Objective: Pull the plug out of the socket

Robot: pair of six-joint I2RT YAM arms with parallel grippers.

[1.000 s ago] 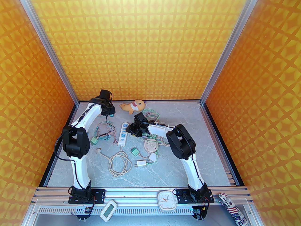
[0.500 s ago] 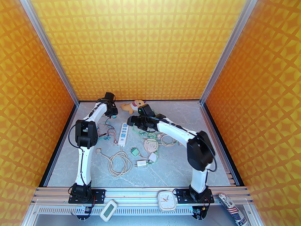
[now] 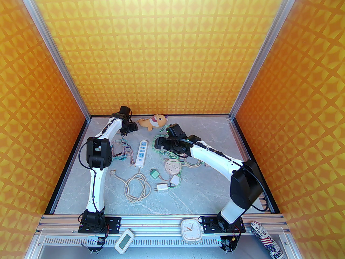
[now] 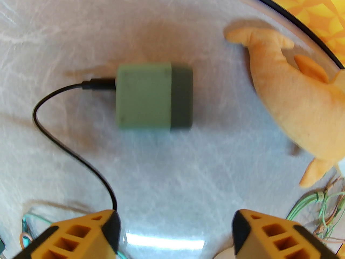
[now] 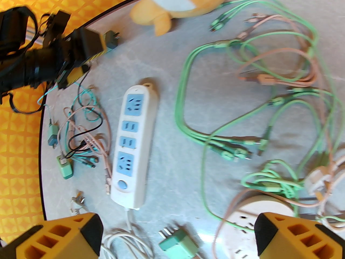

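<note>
Left wrist: green plug (image 4: 153, 96) just beyond L gripper (image 4: 176, 225), jaws apart, w/o contact.

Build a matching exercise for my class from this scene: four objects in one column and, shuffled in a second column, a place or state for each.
Column one:
1. power strip
2. green charger
3. plush toy
4. clock

Column two:
A. on the metal rail at the near edge
B. black cable plugged into it
C. near the far edge of the table
D. nothing plugged in

Pairs: 1-D, 2-B, 3-C, 4-A
</note>
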